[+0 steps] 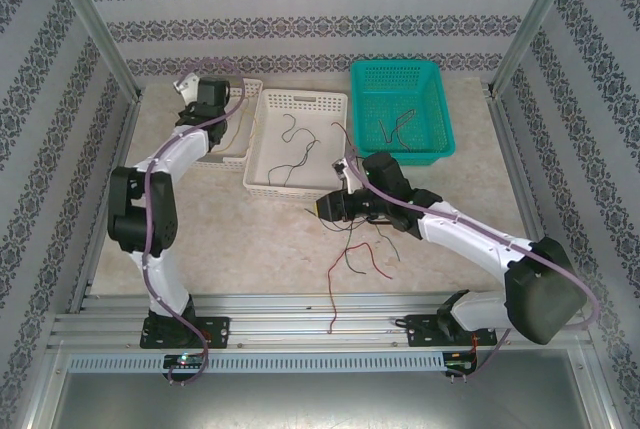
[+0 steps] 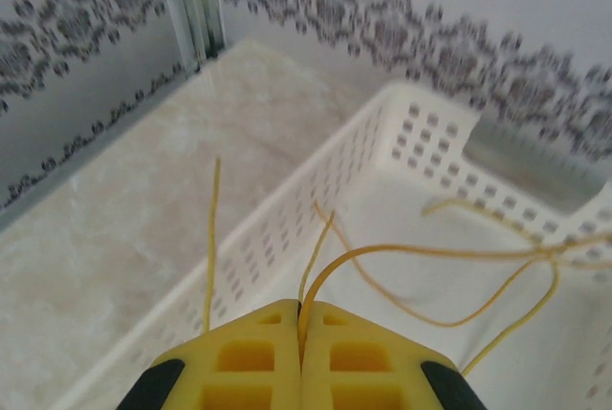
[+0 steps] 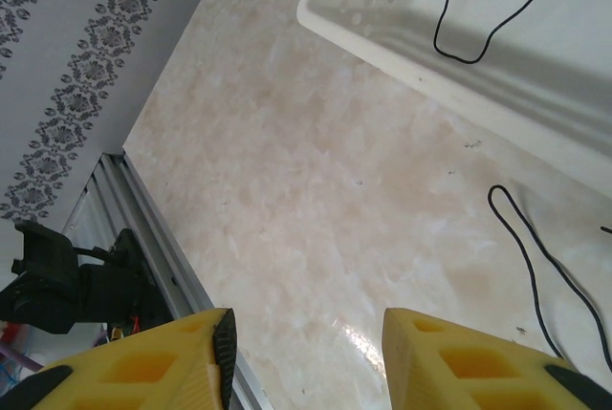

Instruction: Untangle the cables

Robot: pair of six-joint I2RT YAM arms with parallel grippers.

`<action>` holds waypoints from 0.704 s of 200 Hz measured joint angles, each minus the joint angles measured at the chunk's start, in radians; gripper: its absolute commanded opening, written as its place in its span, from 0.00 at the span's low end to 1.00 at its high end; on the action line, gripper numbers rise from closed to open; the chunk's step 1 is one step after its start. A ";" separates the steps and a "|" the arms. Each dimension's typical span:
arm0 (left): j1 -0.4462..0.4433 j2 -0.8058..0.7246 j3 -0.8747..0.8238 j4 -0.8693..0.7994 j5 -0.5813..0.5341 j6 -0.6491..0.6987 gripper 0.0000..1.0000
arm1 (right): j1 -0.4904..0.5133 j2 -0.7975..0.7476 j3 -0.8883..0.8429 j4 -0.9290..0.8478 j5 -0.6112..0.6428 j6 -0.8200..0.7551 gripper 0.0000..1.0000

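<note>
My left gripper (image 2: 302, 310) is shut on a thin yellow cable (image 2: 411, 253), which arcs out from between the yellow fingers over a small white basket (image 2: 316, 200); more yellow strands lie inside it. From above, this gripper (image 1: 192, 86) sits at the back left by that basket (image 1: 240, 154). My right gripper (image 3: 306, 334) stands open over bare table with nothing between its fingers. A black cable (image 3: 535, 267) lies to its right. From above, the right gripper (image 1: 324, 209) hovers in front of the middle white basket (image 1: 262, 149). Loose red and dark cables (image 1: 358, 254) lie on the table near it.
The middle white basket holds black cables (image 1: 295, 144). A teal basket (image 1: 440, 119) at the back right holds a few thin cables (image 1: 392, 129). One red cable (image 1: 334, 299) trails down to the metal rail (image 1: 300, 309) at the near edge. Patterned walls enclose the table.
</note>
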 measured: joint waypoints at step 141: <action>-0.007 0.003 -0.008 -0.091 0.077 -0.084 1.00 | 0.002 0.011 0.011 -0.005 0.006 0.005 0.48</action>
